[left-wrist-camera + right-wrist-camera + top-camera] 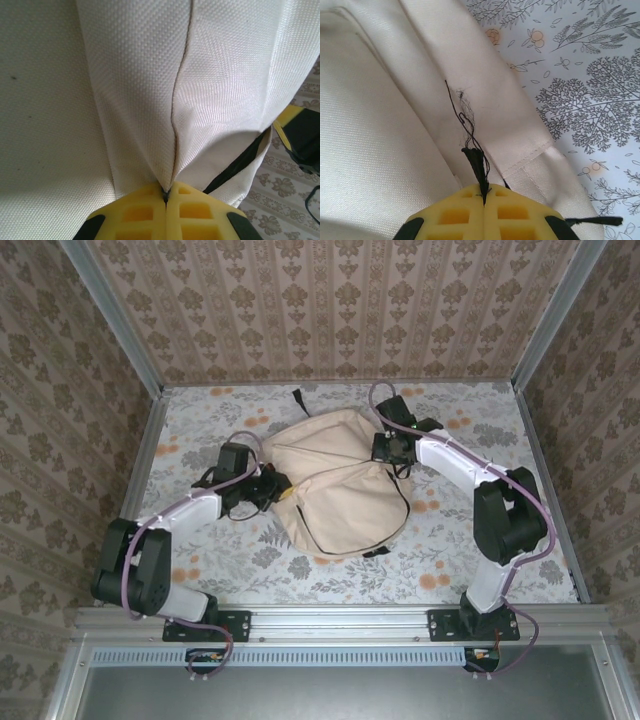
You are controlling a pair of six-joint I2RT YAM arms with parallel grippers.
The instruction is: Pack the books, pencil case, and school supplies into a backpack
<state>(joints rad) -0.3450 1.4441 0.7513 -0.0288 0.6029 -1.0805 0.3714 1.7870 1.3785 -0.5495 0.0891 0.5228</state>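
Both pincers are clamped shut, each on a part of the bag.

Left pincer (166, 192): yellow moulded-plastic fingertips (140, 212) with square recesses, pressed tip to tip. They pinch a fold of the large beige-cream woven-fabric backpack (335, 480). The cloth gathers into a sharp crease that runs straight down into the line where the two tips meet. The weave is coarse and canvas-like, with a thin stitched seam running up the fold. A flat black webbing strip (239, 167) slants under the fold, just right of the tips.

Right pincer (484, 192): same yellow recessed tips, closed on a narrow frayed black tab (476, 165) that comes off the backpack beside a double-stitched hem. Loose black threads curl up from the tab across the pale cloth. The panels here are smooth and softly creased.

Seen from above, the backpack lies slumped and flat on the grey-and-orange floral printed tablecloth (220, 560). It forms two rounded lobes with a shallow fold between them. A black zip line (403, 502) curves round the nearer lobe. The left pincer grips at the backpack's left edge, level with the fold. The right pincer grips at its right edge, at the end of the fold. Both arms' white links angle inward toward the backpack from either side.
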